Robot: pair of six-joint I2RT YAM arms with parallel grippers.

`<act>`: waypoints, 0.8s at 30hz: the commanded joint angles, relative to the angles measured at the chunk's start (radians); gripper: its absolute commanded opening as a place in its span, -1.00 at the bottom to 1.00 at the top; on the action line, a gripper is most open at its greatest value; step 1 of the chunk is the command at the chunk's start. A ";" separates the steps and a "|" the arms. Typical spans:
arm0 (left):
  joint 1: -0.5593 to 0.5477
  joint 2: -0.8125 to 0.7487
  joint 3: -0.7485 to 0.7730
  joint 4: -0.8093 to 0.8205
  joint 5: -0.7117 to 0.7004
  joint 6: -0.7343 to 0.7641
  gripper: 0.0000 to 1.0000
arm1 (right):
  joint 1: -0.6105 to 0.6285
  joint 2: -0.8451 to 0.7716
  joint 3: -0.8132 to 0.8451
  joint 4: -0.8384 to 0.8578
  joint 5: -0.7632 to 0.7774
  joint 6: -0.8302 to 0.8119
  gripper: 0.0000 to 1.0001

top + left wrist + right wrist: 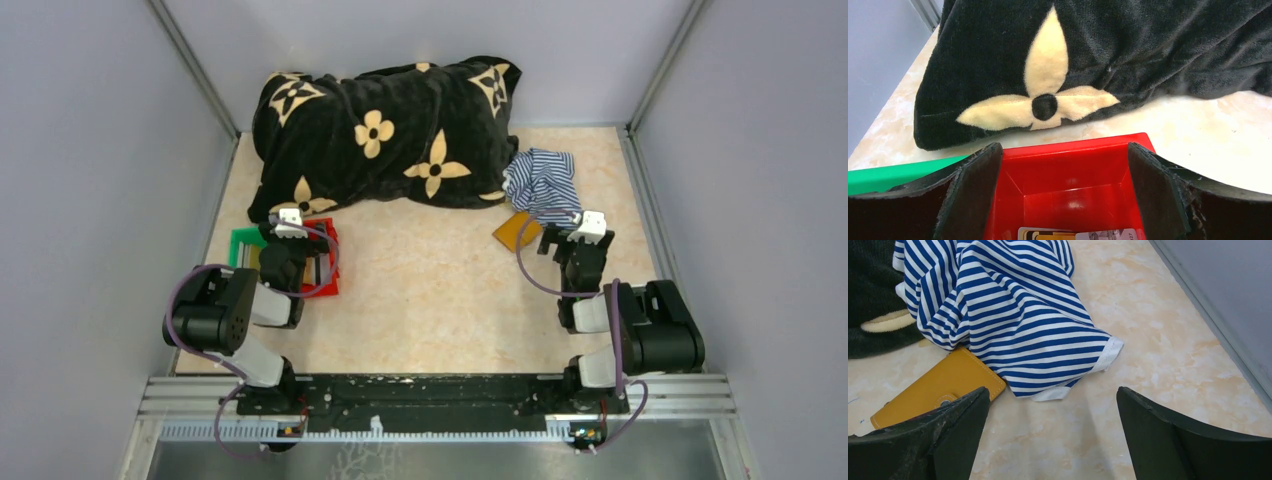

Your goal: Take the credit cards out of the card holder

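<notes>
The card holder (517,231) is a tan-orange wallet lying closed on the table, one corner under the striped cloth. In the right wrist view the card holder (938,384) lies just beyond my left finger, its snap tab showing. My right gripper (1053,432) is open and empty, low over bare table right of the wallet; in the top view the right gripper (583,252) is beside it. My left gripper (1063,192) is open and empty over the red bin (1073,165). Credit cards (1048,234), whitish and yellowish, lie on that bin's floor, mostly cut off at the frame edge.
A black blanket (385,130) with beige flowers fills the back of the table. The blue-white striped cloth (543,183) lies at the back right. A green bin (243,243) stands left of the red bin (328,262). Grey walls enclose the table.
</notes>
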 commanded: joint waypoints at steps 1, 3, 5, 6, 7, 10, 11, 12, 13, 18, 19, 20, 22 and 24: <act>0.004 0.005 0.002 -0.032 0.018 -0.002 1.00 | -0.004 0.001 0.015 0.052 -0.008 -0.004 0.98; 0.004 0.006 0.002 -0.033 0.018 -0.003 1.00 | -0.004 0.002 0.015 0.054 -0.008 -0.004 0.98; 0.005 0.007 0.005 -0.037 0.020 -0.003 1.00 | -0.005 0.002 0.013 0.057 -0.012 -0.008 0.98; 0.007 0.006 0.007 -0.040 0.023 -0.003 1.00 | -0.004 0.000 0.009 0.066 -0.053 -0.025 0.98; 0.008 0.005 0.005 -0.039 0.023 -0.003 1.00 | -0.003 -0.016 0.003 0.064 -0.104 -0.047 0.98; -0.002 -0.032 -0.008 -0.031 -0.057 -0.014 1.00 | 0.029 -0.190 -0.010 -0.051 -0.142 -0.090 0.98; -0.003 -0.080 -0.004 -0.080 -0.092 -0.026 1.00 | 0.036 -0.267 0.010 -0.159 -0.174 -0.099 0.98; -0.003 -0.137 0.013 -0.165 -0.110 -0.041 0.99 | 0.042 -0.337 0.040 -0.263 -0.187 -0.084 0.98; -0.003 -0.194 0.049 -0.303 -0.120 -0.072 1.00 | 0.042 -0.394 0.055 -0.309 -0.189 -0.028 0.98; -0.014 -0.346 0.162 -0.580 -0.002 -0.061 1.00 | 0.044 -0.574 0.158 -0.498 -0.349 0.101 0.98; -0.015 -0.373 0.167 -0.595 0.005 -0.066 1.00 | 0.045 -0.579 0.200 -0.564 -0.343 0.155 0.98; -0.014 -0.401 0.172 -0.629 0.011 -0.086 0.99 | 0.045 -0.570 0.252 -0.635 -0.359 0.177 0.98; -0.014 -0.457 0.188 -0.691 0.052 -0.140 0.99 | 0.044 -0.517 0.340 -0.707 -0.436 0.229 0.98; -0.015 -0.511 0.221 -0.778 0.134 -0.256 0.99 | 0.052 -0.452 0.421 -0.796 -0.436 0.360 0.98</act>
